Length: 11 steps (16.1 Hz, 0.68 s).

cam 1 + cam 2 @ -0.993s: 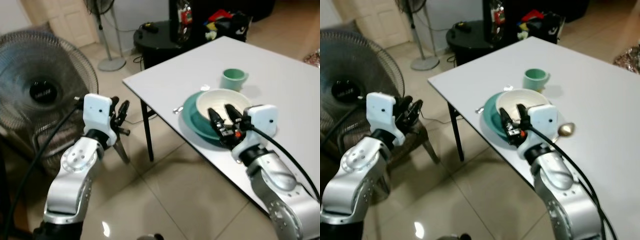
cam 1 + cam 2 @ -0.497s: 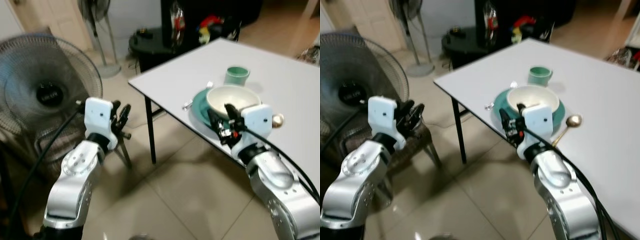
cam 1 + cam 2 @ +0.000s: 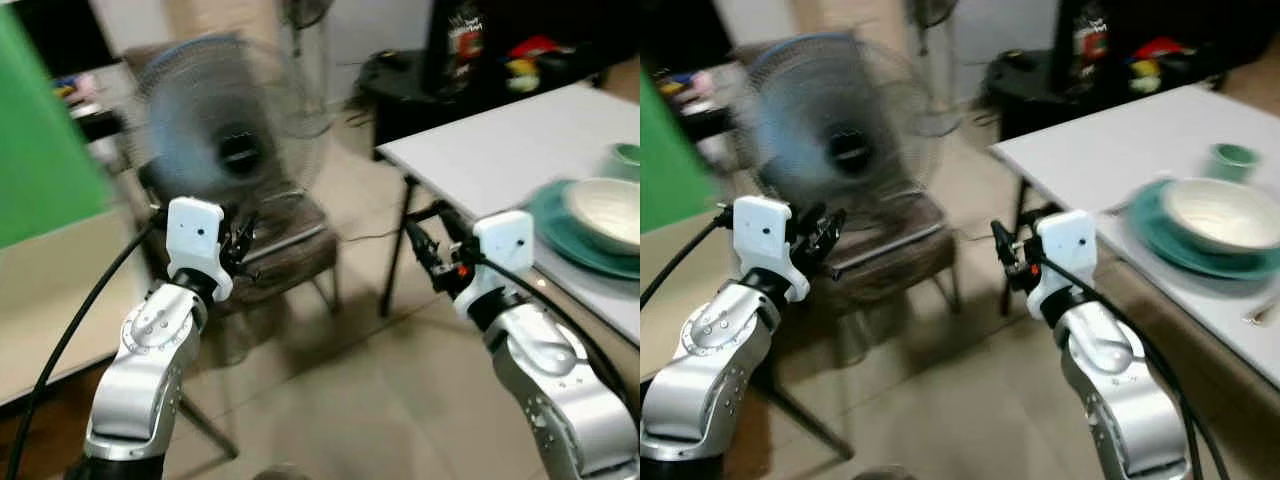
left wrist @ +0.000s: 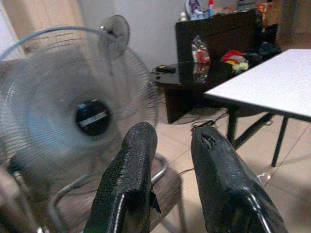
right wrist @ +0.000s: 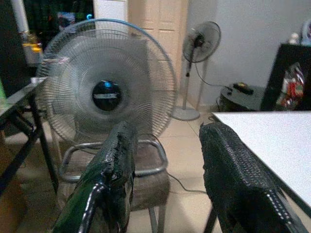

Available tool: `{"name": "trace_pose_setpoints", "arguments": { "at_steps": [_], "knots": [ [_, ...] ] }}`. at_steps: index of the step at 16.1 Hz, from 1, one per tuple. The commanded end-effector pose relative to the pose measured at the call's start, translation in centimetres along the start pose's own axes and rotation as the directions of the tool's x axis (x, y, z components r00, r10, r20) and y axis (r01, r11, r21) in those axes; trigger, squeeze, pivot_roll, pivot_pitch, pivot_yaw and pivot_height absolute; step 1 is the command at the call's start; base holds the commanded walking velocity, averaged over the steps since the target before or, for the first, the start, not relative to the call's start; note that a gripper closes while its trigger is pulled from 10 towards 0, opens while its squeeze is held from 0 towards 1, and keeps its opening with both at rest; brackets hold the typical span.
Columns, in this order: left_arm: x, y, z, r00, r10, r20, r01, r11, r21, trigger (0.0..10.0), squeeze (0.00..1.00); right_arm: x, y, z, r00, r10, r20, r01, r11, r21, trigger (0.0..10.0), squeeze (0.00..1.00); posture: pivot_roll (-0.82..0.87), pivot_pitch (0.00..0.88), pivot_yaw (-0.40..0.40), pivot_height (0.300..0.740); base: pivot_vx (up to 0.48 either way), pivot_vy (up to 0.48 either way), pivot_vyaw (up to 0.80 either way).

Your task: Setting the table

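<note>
A white table (image 3: 480, 150) stands at the right. On it a white bowl (image 3: 1220, 210) rests on a teal plate (image 3: 1155, 232), with a teal cup (image 3: 1230, 160) behind them and a piece of cutlery (image 3: 1265, 312) by the near edge. My right gripper (image 3: 428, 225) hovers open and empty in front of the table's corner, off to the left of the plate. My left gripper (image 3: 240, 238) is raised at the left, open and empty, facing a large fan. The wrist views show each gripper's fingers parted, the left gripper (image 4: 175, 133) and the right gripper (image 5: 167, 128).
A large round fan (image 3: 235, 150) sits on a metal-framed chair (image 3: 290, 260) straight ahead. A standing fan (image 5: 199, 41) and a black round side table (image 3: 420, 75) with clutter are behind. A green panel (image 3: 40, 130) is at the left. Tiled floor (image 3: 400, 400) lies below.
The whole view has swung left: table and dishes slid to the right edge and the fan now sits centre. Both arms keep the same raised pose, grippers empty.
</note>
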<state>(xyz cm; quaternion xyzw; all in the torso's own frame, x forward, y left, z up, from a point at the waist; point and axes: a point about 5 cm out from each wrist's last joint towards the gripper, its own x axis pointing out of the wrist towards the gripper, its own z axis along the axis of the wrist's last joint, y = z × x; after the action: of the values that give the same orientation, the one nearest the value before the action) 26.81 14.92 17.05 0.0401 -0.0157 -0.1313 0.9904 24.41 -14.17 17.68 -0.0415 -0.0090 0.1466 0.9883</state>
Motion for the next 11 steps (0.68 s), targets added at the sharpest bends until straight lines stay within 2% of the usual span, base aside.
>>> {"name": "trace_pose_setpoints", "arguments": {
  "at_steps": [1, 8, 11],
  "knots": [
    [-0.23, 0.76, 0.03, 1.000, 0.025, -0.004, -0.025, 1.000, 0.017, 10.0, 0.00, 0.20, 0.43, 0.24, 1.000, 0.017, 0.015, -0.017, 1.000, 0.008, 10.0, 0.00, 0.06, 0.000, 0.075, 0.740, 0.000, 0.334, 0.80],
    [0.00, 0.86, 0.10, 1.000, 0.019, -0.010, -0.018, 0.999, 0.038, 10.0, 0.00, 0.65, 0.15, 0.04, 1.000, -0.008, 0.019, 0.007, 0.999, 0.041, 10.0, 0.00, 0.07, 0.000, 0.084, 0.740, 0.000, 0.329, 0.80],
    [0.16, 0.73, 0.20, 1.000, 0.012, -0.010, -0.012, 0.999, 0.044, 10.0, 0.00, 0.85, -0.12, -0.12, 0.999, -0.038, 0.020, 0.036, 0.996, 0.082, 10.0, 0.00, 0.07, 0.000, 0.088, 0.740, 0.000, 0.306, 0.68]
  ]
}}
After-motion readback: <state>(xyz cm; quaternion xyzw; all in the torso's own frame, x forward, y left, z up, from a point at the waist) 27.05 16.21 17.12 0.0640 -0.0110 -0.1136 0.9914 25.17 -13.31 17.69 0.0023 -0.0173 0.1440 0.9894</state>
